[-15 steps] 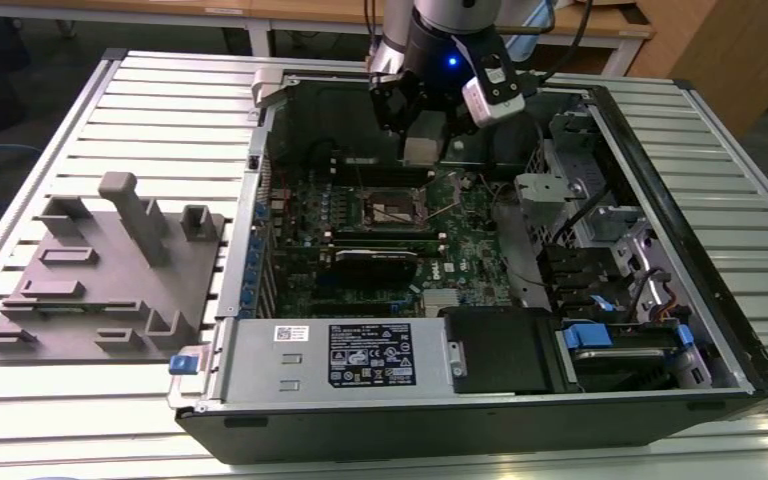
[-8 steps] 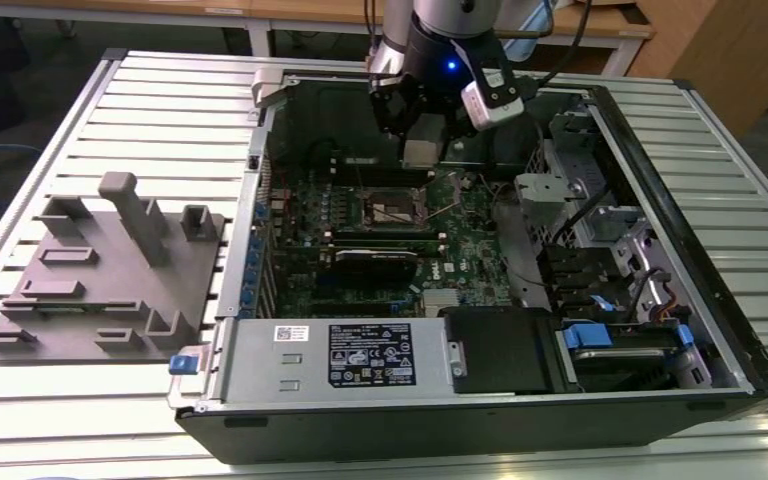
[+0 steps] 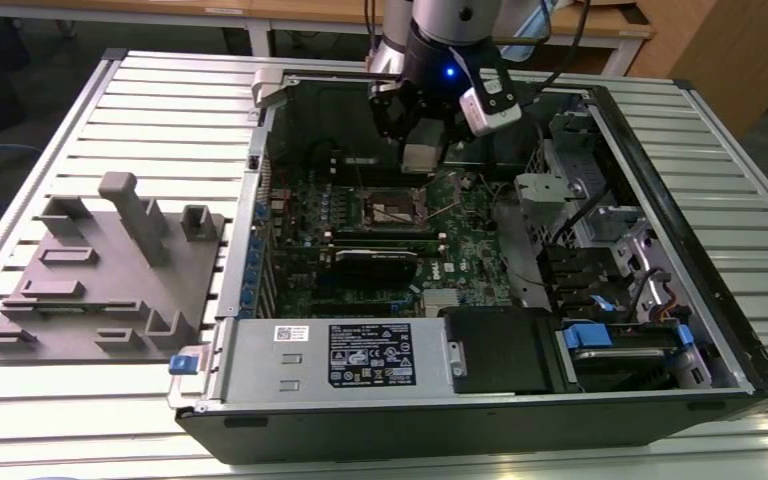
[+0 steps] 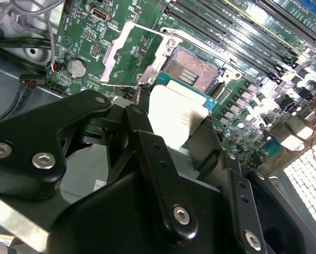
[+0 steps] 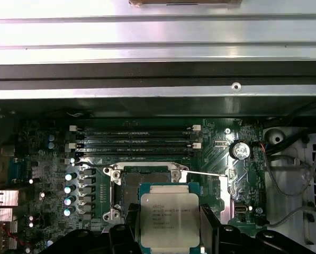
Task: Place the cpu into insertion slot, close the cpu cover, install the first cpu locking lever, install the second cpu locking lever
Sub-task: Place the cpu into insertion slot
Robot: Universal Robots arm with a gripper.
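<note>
**Chip poised over the board.** A robot arm's black gripper (image 3: 416, 150) hangs inside an open desktop computer case (image 3: 464, 430). Its two matt black fingers (image 5: 210, 233) are spread wide on opposite edges of a small, flat, square cpu (image 5: 169, 219) with a dull silver-grey metal top.

In both wrist views the chip is held just above the near edge of the insertion slot (image 5: 147, 182). This is a small square socket with a dark, finely textured centre and a silvery metal rim, set in the glossy green circuit board (image 5: 237, 129). The chip overlaps part of the slot, and the slot's far side is left uncovered. It appears to be clear of the rim, though the gap is hard to judge.

In the second wrist view the cpu cover (image 4: 114, 52), a thin silvery metal frame with a large square window, is swung back off the slot. It rests just beside one edge of the slot, and green board shows through its window.

Long black memory slots (image 5: 136, 135) with white end latches run close along another side of the slot. A round silvery coin cell (image 5: 240, 150) sits farther out, past the corner.

In the exterior view a grey moulded fixture (image 3: 104, 280) lies well away from the slot, outside the case, on the ribbed aluminium table (image 3: 157, 110).
</note>
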